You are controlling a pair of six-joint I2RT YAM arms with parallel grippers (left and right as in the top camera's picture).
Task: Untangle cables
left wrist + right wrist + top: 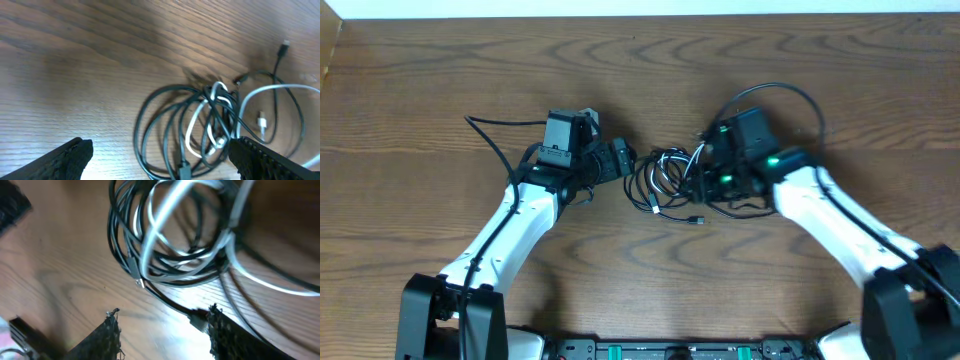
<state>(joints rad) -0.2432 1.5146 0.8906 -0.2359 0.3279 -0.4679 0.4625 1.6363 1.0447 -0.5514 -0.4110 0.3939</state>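
Note:
The cables point(665, 180) lie in a tangled coil on the wooden table between my two arms. Black loops point(160, 125) wind around a white cord point(196, 122), and a white plug point(262, 121) lies to the right. My left gripper point(628, 160) sits at the coil's left edge. It is open point(162, 165), and the coil's near loops lie below its fingers point(67, 160). My right gripper point(700, 178) is at the coil's right side, open point(165, 332) over the cords. A black cord's plug point(200, 319) lies below its right finger point(232, 337). The coil point(170, 245) is just below.
A black plug end point(697, 219) trails out below the coil. A loose plug point(284, 46) lies at the far right of the left wrist view. Thick black arm cables point(490, 135) arc behind the right arm point(790, 92) and left arm. The table's back edge point(640, 14) is far off.

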